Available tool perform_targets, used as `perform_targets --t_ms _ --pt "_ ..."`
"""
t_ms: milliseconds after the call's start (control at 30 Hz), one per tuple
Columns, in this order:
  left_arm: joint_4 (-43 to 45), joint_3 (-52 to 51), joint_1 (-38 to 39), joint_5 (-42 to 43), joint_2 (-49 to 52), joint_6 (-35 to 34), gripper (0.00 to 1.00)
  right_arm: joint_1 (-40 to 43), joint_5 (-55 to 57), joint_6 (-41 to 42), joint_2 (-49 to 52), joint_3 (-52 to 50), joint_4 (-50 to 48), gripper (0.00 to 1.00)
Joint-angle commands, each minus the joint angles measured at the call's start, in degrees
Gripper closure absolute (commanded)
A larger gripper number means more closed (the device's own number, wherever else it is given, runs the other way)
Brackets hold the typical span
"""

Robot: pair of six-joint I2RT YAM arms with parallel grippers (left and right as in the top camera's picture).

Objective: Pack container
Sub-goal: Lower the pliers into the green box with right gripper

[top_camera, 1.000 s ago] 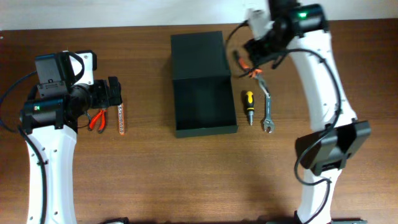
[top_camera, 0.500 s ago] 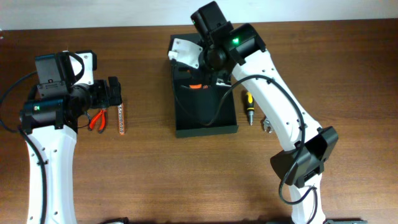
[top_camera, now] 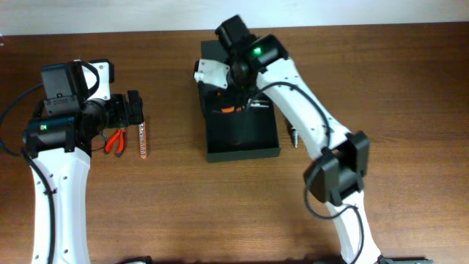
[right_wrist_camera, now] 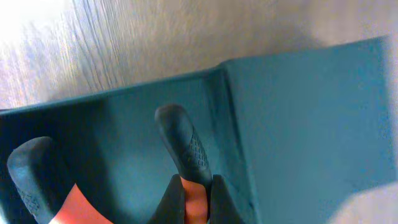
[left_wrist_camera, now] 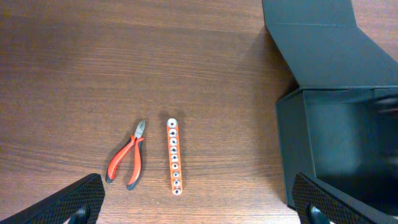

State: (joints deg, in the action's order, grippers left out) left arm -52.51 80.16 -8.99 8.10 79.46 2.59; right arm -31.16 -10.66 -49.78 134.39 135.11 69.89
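Where the table (top_camera: 410, 88) begins on the left, the left gripper (top_camera: 134, 110) hovers above the wood with its jaws spread wide and nothing between them. In its wrist view the two fingertips (left_wrist_camera: 78, 199) sit at the bottom corners of the picture. Beneath it lie red-handled pliers (left_wrist_camera: 127, 163) and, just beside them to the right without touching, an orange bit strip (left_wrist_camera: 173, 157), the two roughly parallel.

A band of bare wood separates the strip from the left wall of the container (top_camera: 242, 154), which stands open near the table's middle, its lid (left_wrist_camera: 317, 37) swung back toward the far edge. The box's front rim sits well back from the near edge of the table, with bare wood ahead of it.

The right gripper (right_wrist_camera: 194, 208) reaches down above the container near its rear wall, close to an inner corner, clamped on an orange-handled tool (right_wrist_camera: 185, 155) with black grip ends. Whether the tool touches the walls cannot be told.

Just right of the box a small tool (top_camera: 292, 136) peeks out from under the right arm (top_camera: 308, 110), too hidden to name. Beyond it, bare wood runs to the right edge.
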Motion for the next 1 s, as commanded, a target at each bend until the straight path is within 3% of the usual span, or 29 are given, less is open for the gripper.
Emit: perform_targets --t_ms 0,400,967 --pt "0.2 1.3 -0.3 -0.4 0.3 1.2 0.01 0.1 -1.6 -0.6 2.6 1.0 -0.2 0.96" --pt "0.2 1.3 -0.3 -0.4 0.3 1.2 0.01 0.1 -1.6 -1.0 9.1 1.0 -4.1 0.96" --pt "0.2 1.3 -0.3 -0.4 0.3 1.2 0.01 0.2 -2.3 -3.8 10.4 0.9 -8.4 0.96"
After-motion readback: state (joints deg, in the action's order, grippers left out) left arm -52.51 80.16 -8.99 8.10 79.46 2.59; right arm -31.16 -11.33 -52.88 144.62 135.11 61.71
